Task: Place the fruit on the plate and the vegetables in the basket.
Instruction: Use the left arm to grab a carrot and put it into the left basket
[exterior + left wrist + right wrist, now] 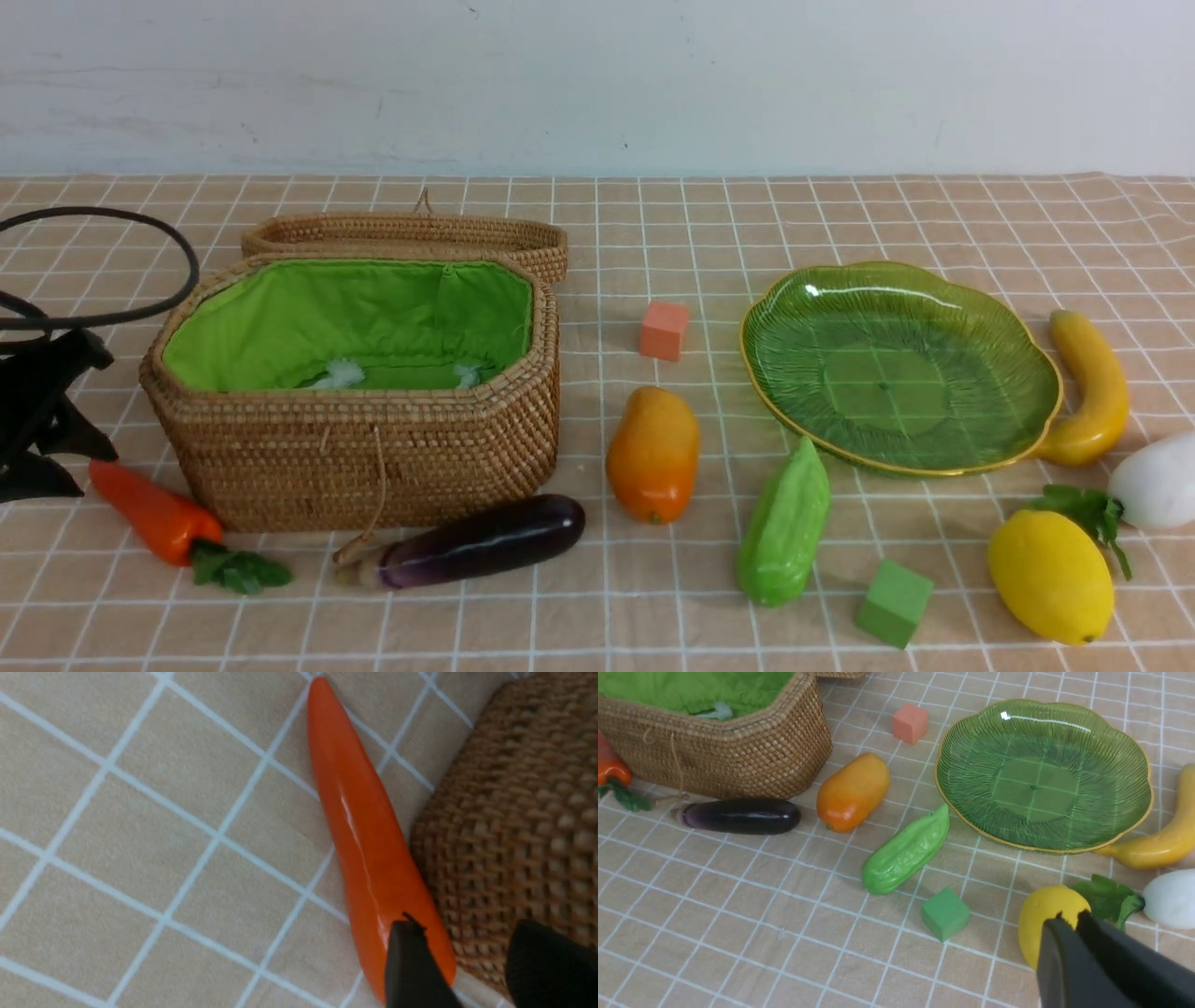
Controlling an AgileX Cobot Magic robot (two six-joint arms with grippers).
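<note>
The carrot (154, 513) lies on the table at the near left, just beside the near-left corner of the basket (373, 457). My left jaws hang spread over it with nothing between them. The right jaws are pressed together and empty, high above the table. The carrot looks glossy, stiff and light, probably slippery, so I'd pinch across its thick part, not the taper. The basket wall crowds one jaw. The eggplant (476, 541) lies further right.

Checked cloth (840, 215) — basket (373, 457), plate (896, 373), fruit (653, 453), vegetables (485, 541), two cubes (664, 330)
</note>
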